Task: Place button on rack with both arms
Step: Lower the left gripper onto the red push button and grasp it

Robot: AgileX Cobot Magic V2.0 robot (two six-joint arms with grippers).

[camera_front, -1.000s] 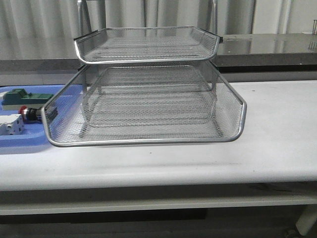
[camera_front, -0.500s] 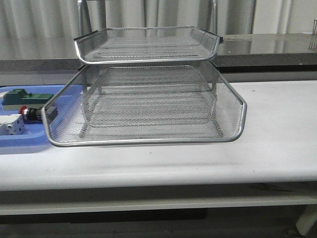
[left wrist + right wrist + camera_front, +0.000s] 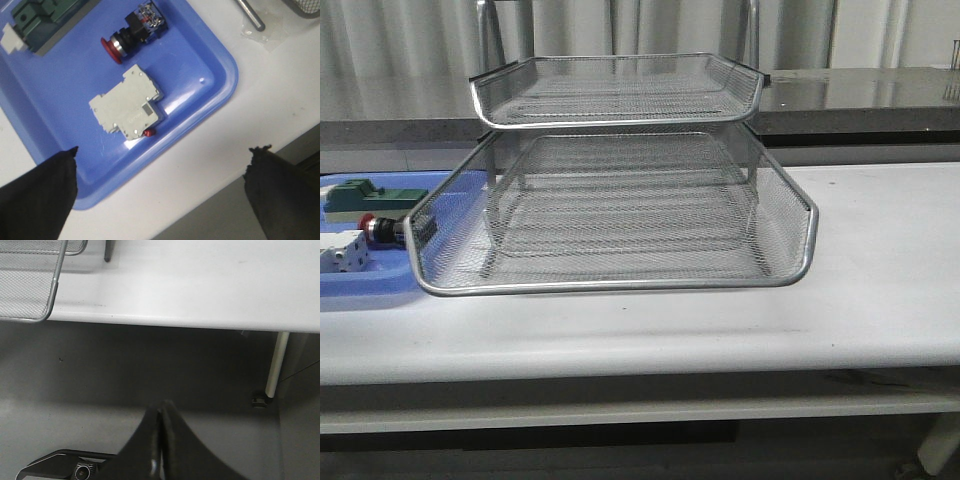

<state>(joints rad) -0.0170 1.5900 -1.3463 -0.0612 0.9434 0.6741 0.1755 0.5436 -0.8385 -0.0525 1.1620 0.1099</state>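
Ahead of left gripper (image 3: 160, 190), fingers spread wide, empty: button (image 3: 132, 32) lying sideways in blue tray (image 3: 210, 95), beyond white block (image 3: 129, 107). Right gripper (image 3: 159, 425) pressed closed, off table edge, farther away.

Left pincer (image 3: 160, 190) spread wide; right pincer (image 3: 160, 412) closed.

White table (image 3: 880, 260) spanning the front view's middle. Wire rack (image 3: 620, 200) standing at centre; blue tray (image 3: 360, 285) lying at left edge, partly behind the rack.
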